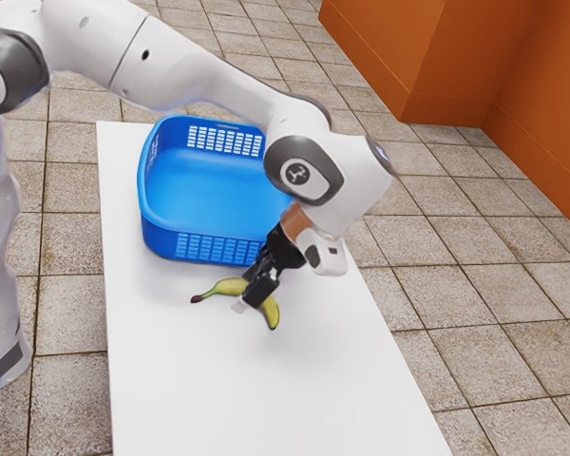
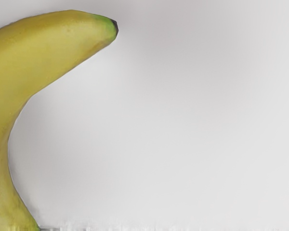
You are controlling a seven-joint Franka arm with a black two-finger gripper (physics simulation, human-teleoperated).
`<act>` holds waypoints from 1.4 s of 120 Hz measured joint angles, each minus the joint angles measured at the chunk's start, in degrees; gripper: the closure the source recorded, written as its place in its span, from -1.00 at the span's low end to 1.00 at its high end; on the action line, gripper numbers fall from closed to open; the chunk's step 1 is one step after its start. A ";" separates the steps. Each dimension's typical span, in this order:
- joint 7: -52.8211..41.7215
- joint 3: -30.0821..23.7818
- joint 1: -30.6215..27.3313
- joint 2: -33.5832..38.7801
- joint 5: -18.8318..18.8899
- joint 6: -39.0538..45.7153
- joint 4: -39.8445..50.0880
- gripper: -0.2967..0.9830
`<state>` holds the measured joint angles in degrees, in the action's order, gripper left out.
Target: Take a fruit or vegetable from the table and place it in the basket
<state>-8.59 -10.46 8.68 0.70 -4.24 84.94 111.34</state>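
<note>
In the exterior view, the blue basket (image 1: 171, 242) is standing upright on the white table (image 1: 199, 389), its open top facing up. Rows of small slots are piercing its walls, and its smooth blue floor is showing over much of the inside. The robot arm (image 1: 185, 71) is coming in from the exterior view's upper left, crossing in front of the basket and hiding part of its side toward the exterior view's right. The banana (image 1: 230, 286) is lying on the table outside the basket, near its slotted wall. It is bending in the middle, its thin dark stem end pointing toward the exterior view's left and its other end reaching away from the basket. The black gripper (image 1: 249, 299) is pointing down at the banana's middle and covering part of it. Whether it is standing wide or narrow, or gripping the banana, I cannot tell. A tiled floor (image 1: 465, 290) is running around the table, and an orange wall (image 1: 437, 57) is rising beyond it.

In the wrist view, the banana is curving close below the hand over the pale tabletop. Its yellow skin is turning green near one dark-tipped end, while the other end is running out of sight.
</note>
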 joint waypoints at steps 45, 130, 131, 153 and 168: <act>0.04 0.07 -0.68 1.90 -0.03 0.52 2.52 -0.54; 3.88 -2.44 0.01 1.33 9.61 2.05 5.31 -0.54; 3.90 -2.38 -0.06 1.36 9.60 2.14 5.37 -0.54; 4.05 -1.93 -2.13 2.05 8.36 4.43 6.10 -0.56; 4.04 -1.94 -1.75 2.01 7.06 6.14 7.33 -0.54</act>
<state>-4.55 -12.40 6.93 2.71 2.82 91.08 118.67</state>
